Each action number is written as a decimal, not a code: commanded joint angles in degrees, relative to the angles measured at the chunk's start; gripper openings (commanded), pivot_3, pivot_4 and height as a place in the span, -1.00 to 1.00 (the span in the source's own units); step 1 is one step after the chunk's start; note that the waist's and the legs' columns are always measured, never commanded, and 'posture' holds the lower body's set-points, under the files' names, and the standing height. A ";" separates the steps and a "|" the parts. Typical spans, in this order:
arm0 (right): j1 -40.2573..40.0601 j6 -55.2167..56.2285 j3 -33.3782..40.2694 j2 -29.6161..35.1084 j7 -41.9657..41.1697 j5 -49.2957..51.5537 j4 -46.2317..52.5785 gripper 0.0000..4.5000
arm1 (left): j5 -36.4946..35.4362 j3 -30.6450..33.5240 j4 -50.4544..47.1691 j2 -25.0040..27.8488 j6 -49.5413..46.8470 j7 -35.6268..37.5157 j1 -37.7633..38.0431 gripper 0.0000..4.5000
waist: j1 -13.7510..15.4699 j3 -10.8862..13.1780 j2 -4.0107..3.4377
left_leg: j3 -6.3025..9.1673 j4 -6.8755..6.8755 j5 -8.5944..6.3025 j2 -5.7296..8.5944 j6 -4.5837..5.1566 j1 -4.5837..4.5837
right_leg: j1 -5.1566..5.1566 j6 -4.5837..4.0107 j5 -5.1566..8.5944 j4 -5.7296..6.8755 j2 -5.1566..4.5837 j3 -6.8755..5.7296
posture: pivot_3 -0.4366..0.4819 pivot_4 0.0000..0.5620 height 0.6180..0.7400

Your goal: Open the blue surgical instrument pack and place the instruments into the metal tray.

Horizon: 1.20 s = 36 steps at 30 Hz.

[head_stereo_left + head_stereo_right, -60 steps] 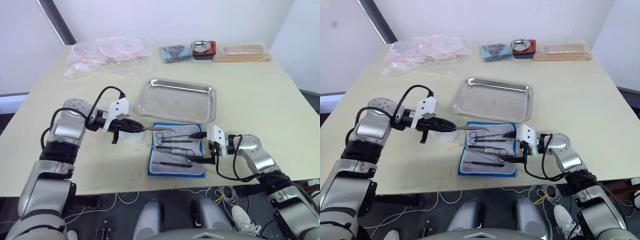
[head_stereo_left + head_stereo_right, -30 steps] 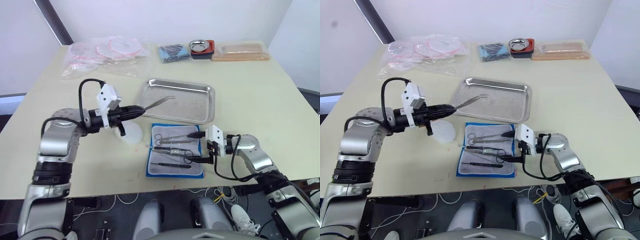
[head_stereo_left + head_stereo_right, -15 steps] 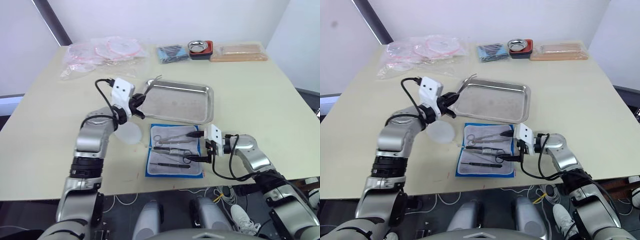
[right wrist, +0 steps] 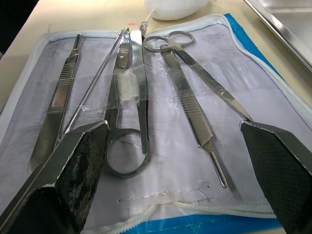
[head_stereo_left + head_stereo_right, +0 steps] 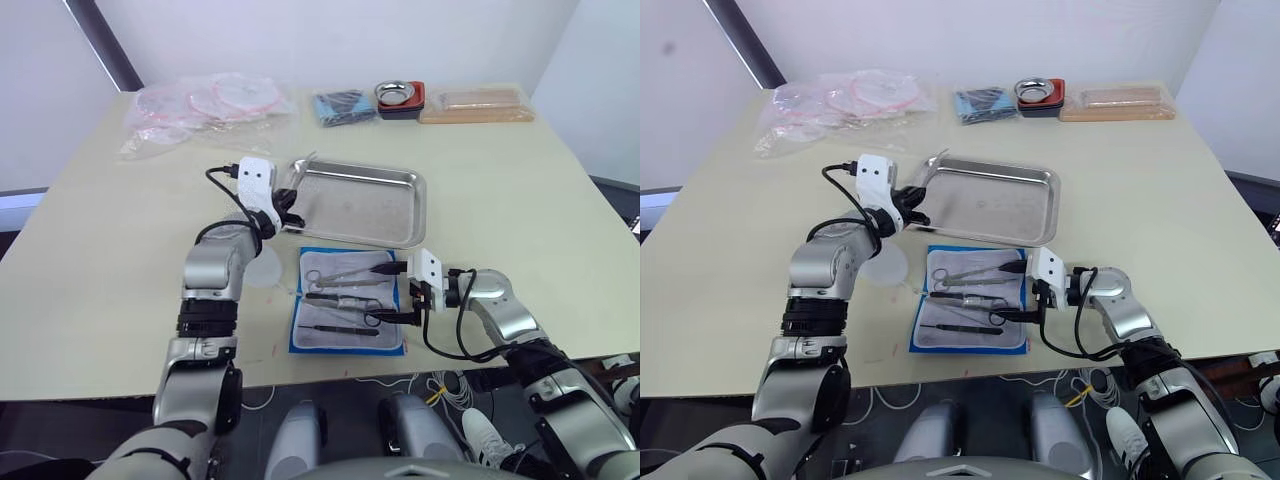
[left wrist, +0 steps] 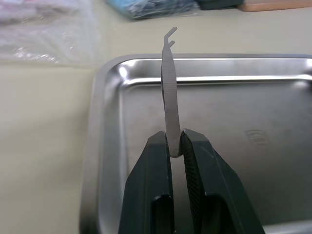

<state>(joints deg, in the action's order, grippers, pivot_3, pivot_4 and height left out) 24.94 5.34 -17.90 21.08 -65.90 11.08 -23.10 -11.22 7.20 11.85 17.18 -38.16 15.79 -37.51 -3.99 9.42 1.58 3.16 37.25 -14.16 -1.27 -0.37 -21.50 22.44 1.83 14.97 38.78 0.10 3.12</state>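
1. Left gripper [image 6: 174,146] pinches a slender pair of tweezers [image 6: 168,92] by one end, jaws clamped tight on it. The tool sticks out over the far-left corner of the metal tray [image 5: 400,215], with its forked tip reaching past the far rim.
2. Risk: if released here, the tweezers could land across the rim and tip out onto the table [image 5: 520,170]. The tip needs to come inside the rim first.
3. Risk: the hold is on a thin end only, so the tool may pivot or slip in the pads during any wrist turn.
4. The blue surgical instrument pack [image 5: 923,340] lies open just in front of the tray, and the instruments [image 4: 131,92], scissors and straight handles, are still strapped into its lining.
5. Right gripper [image 4: 185,146] sits with jaws spread wide over the pack's right edge, holding nothing.
6. Risk: clear straps may hold the tools back, so a pull could drag the whole pack.
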 commanded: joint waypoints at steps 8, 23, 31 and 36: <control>-2.01 -1.25 -2.21 0.27 2.75 -5.77 -6.86 1.00 | 2.57 -2.07 2.28 -1.12 -1.18 -3.51 -2.12 -0.99 | 0.01 0.00 0.00 | 0.10 -0.02 0.15 0.03 -0.25 -0.02 | 0.00 0.01 -0.01 0.01 0.01 -0.11 | -0.05 -0.47 1.00; -1.98 -1.10 -1.78 0.13 3.35 -5.81 -6.84 1.00 | 3.49 -0.73 3.38 -3.27 0.52 -6.99 -2.25 -0.44 | 0.01 0.01 0.01 | 0.17 -0.05 0.16 0.03 -0.28 -0.03 | 0.00 0.01 -0.01 0.01 0.00 -0.15 | -0.05 -0.47 1.00; -2.25 -0.47 -1.74 0.11 3.59 -5.92 -7.03 1.00 | 3.51 -0.69 -0.08 -3.67 1.98 -7.99 -1.34 0.97 | 0.02 0.02 0.02 | 0.17 -0.06 0.17 0.03 -0.29 -0.03 | 0.00 0.01 -0.01 0.00 -0.01 -0.14 | -0.05 -0.47 1.00; -2.66 -0.75 -1.70 0.16 3.58 -5.77 -6.63 1.00 | 3.29 -1.57 -3.68 -1.43 5.54 -4.04 0.44 0.97 | 0.00 0.02 0.02 | 0.17 -0.07 0.17 0.03 -0.30 -0.03 | 0.00 0.01 -0.01 0.00 -0.01 -0.14 | -0.05 -0.47 1.00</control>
<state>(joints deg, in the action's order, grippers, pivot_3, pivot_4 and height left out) 24.82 6.60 -17.49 20.72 -65.65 11.08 -23.76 -8.06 5.95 11.30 14.54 -35.27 10.30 -37.13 -3.99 9.44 1.61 3.32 37.17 -13.99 -1.24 -0.67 -21.53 22.44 1.84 14.96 38.78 0.09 2.98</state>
